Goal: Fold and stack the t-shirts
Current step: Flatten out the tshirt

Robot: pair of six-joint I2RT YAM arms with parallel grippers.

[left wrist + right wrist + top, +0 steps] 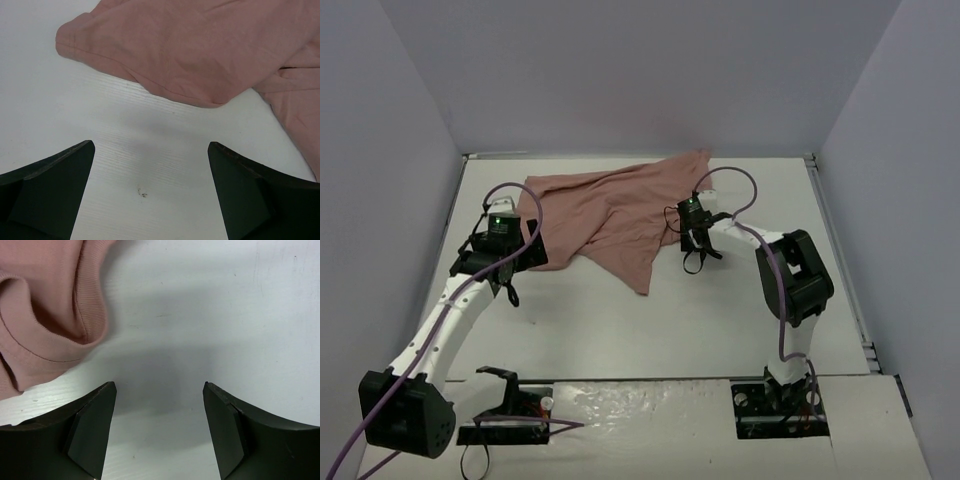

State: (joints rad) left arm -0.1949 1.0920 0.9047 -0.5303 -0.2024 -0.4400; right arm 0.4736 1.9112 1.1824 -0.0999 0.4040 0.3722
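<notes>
Dark fingers [50, 185] of the left gripper [150, 150] fill the bottom of the left wrist view, set wide apart over bare white table [620, 330] and holding nothing. A rounded, folded edge of the dusty-pink t-shirt [200, 50] lies just ahead of them, untouched. The right gripper [160, 390] likewise stands parted and empty over bare table, with a stitched, doubled-over edge of the shirt [40, 315] just beside its left finger. From above, you see the t-shirt [610, 210] rumpled across the far middle of the table, one corner trailing toward you between the two arms. No other garment shows. You are judged to be at the opening step: the shirt is neither flattened nor folded, and nothing is stacked. Your next move probably calls for easing each gripper forward to its nearest edge, going low to the table, and closing on the cloth so you can draw it flat.
</notes>
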